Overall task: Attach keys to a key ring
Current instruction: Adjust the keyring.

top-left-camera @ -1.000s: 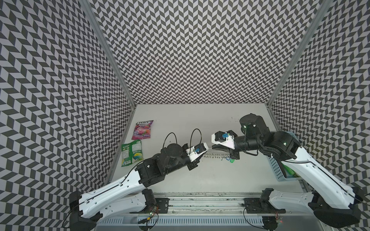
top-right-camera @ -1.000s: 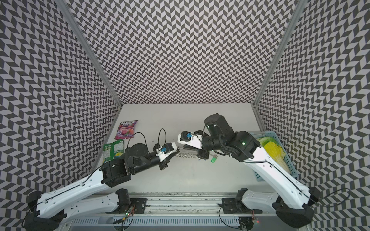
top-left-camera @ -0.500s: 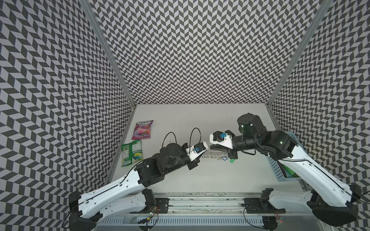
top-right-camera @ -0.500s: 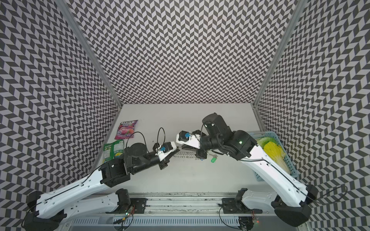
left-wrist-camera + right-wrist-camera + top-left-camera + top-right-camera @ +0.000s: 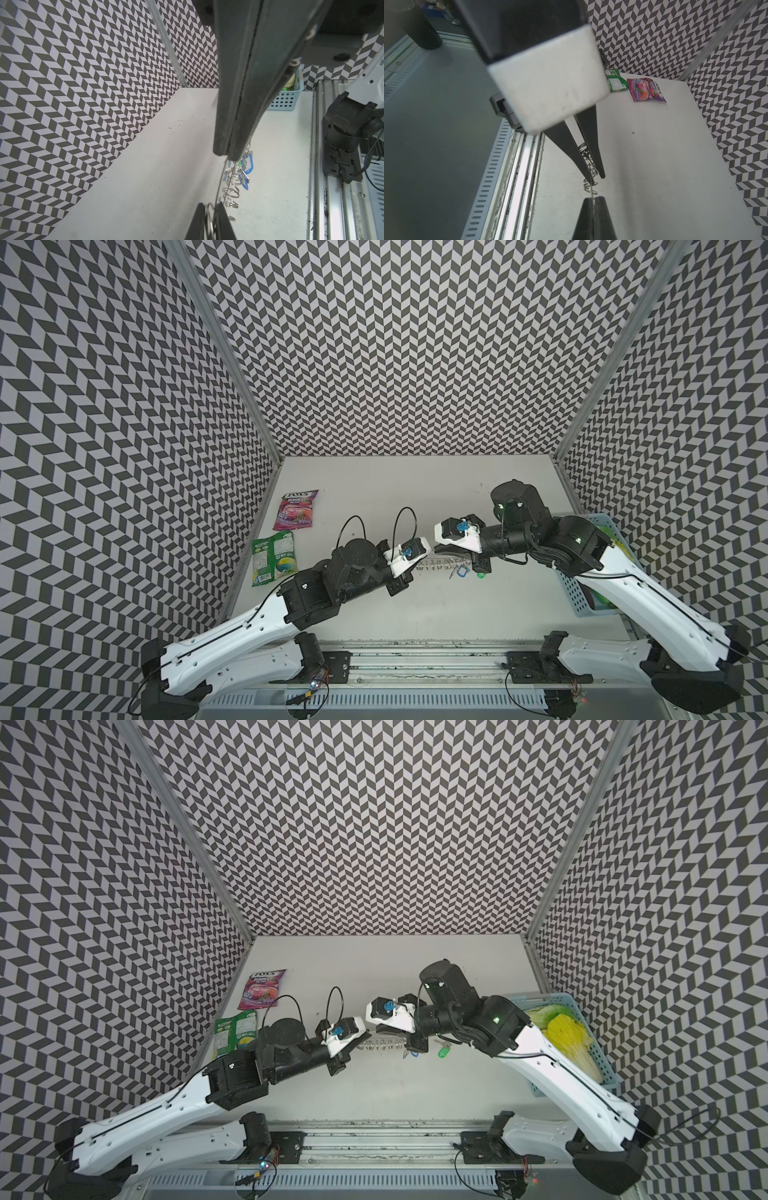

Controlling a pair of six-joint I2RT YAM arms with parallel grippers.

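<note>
Now left tool, right tool both clamp key ring; keys lie beside right tool.

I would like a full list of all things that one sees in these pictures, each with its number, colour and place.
table: one, white, under everything.
key ring: one, gray with silver wire rings, mid table, between both grippers.
blue-tagged keys: seemingly two, blue, hanging on the key ring.
green-tagged key: one, silver and green, on the table by the right gripper.
candy bag: one, purple, near the left wall.
snack bag: one, green, beside the candy bag.
basket: one, light blue, right table edge, yellow-green contents.
left gripper: one, black, shut on the key ring.
right gripper: one, black, shut on the key ring.
</note>
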